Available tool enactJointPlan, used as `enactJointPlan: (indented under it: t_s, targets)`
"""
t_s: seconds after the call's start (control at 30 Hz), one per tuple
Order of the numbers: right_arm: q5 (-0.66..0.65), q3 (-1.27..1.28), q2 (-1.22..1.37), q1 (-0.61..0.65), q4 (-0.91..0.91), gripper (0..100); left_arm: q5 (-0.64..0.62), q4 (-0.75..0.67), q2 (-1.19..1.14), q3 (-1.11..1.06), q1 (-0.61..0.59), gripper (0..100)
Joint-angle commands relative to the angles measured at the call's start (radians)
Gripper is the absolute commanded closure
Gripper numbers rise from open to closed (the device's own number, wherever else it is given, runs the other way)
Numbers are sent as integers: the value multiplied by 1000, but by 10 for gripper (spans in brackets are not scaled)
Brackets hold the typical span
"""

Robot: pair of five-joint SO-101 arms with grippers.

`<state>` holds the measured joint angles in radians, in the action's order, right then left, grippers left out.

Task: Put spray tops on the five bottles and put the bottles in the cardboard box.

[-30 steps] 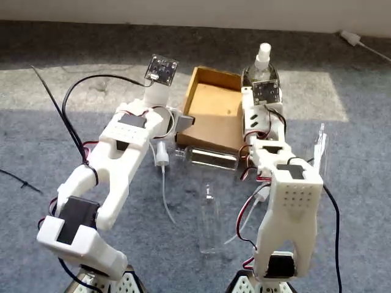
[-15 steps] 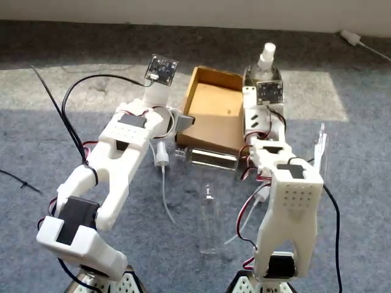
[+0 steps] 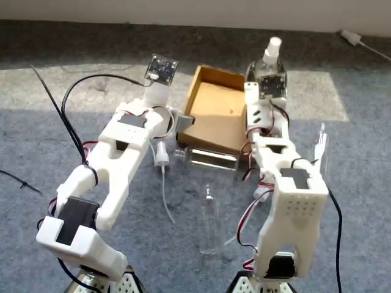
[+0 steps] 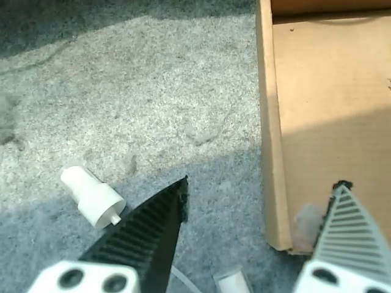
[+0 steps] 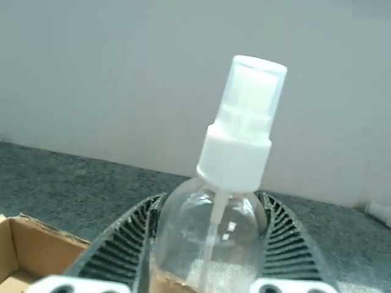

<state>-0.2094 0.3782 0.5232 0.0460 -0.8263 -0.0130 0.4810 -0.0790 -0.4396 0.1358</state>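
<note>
High view: R gripper [image 3: 267, 73] clamps capped bottle [image 3: 264, 66] just off the far R corner of cardboard box [image 3: 211, 101], its spray top [image 3: 272, 47] tilted slightly away from the box. L gripper [image 3: 185, 122] sits at box's near L corner. An uncapped bottle [image 3: 211, 159] lies flat along box's near wall; whether it is touching or just beside, cannot tell. A loose top [image 3: 161, 155] w/ dip tube lies on grey carpet [image 3: 49, 122] near box's near L corner. A second uncapped bottle [image 3: 209, 220] lies farther out from the near wall. A third clear bottle [image 3: 319, 146] lies well off box's R side.

L wrist view: L gripper [image 4: 263, 184] jaws spread wide and holding nothing. Dark finger [image 4: 146, 226] is over carpet outside the box, pale finger [image 4: 342, 226] over box floor, w/ box's side wall [image 4: 267, 122] between them. Loose top [image 4: 91, 195] lies on carpet outside that wall.

R wrist view: R gripper [image 5: 211, 201] jaws closed on capped bottle's round clear body [image 5: 189, 238], one finger on each side, spray top [image 5: 241, 122] above. A box corner [image 5: 24, 244] shows just beside.
</note>
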Motion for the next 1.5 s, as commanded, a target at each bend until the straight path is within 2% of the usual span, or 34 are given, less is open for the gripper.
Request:
enactJointPlan:
  t_s: [0.0, 0.33, 0.47, 0.83, 1.0, 1.27, 1.47]
  targets:
    - [6, -10, -87, 19, 7, 853, 5, -20, 2, 47, -13, 674]
    - [5, 15, -84, 18, 4, 861, 5, -20, 2, 48, -28, 674]
    - [5, 15, -84, 15, 1, 998, 5, -20, 2, 47, -28, 674]
    - [5, 13, -22, -2, -1, 994, 5, -20, 2, 45, -30, 674]
    - [5, 19, 62, -10, -186, 994, 5, -20, 2, 47, -44, 674]
    - [6, 21, 71, -12, -171, 993, 5, -20, 2, 50, -44, 674]
    - [8, 21, 65, -12, -171, 884, 5, -20, 2, 48, -44, 674]
